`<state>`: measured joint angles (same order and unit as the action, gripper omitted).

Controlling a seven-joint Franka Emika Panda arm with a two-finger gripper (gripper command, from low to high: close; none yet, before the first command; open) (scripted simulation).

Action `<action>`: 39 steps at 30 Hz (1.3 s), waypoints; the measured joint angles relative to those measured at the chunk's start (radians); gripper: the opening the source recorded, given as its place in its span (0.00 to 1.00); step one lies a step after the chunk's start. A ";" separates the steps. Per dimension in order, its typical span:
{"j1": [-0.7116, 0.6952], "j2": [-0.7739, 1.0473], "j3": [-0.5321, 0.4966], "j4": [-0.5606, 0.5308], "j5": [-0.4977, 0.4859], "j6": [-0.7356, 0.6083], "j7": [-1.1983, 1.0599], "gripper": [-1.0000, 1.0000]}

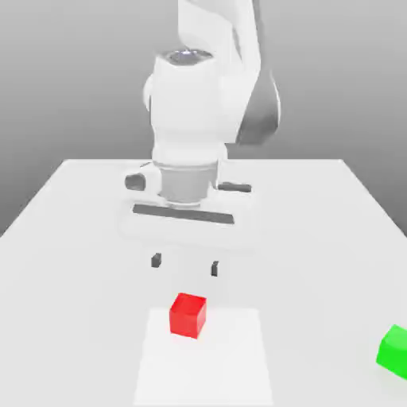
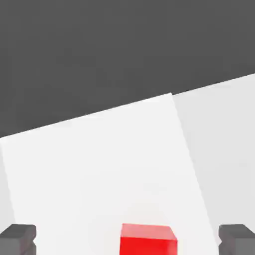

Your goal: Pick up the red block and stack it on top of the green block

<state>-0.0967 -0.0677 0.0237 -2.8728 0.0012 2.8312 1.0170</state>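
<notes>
- You have one claw [image 1: 185, 265], its two fingers spread wide with nothing between them.
- You have one red block [image 1: 187, 315], sitting on the one white patch [image 1: 203, 370] of the surface [image 1: 71, 278], near its far edge.
- You have one green block [image 1: 395, 351], well apart from the red one, at the exterior view's right, partly cut off.
- You have one robot arm [image 1: 187, 103] above the surface.

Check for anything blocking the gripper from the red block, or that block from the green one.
Nothing visible blocks either stretch: the open gripper hovers above the red block, and bare table separates it from the green block.
</notes>
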 joint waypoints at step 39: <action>0.446 0.338 0.260 0.535 -0.145 -0.238 -0.149 0.00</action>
<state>0.3493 0.2706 0.2842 -2.3377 -0.1437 2.5936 0.8681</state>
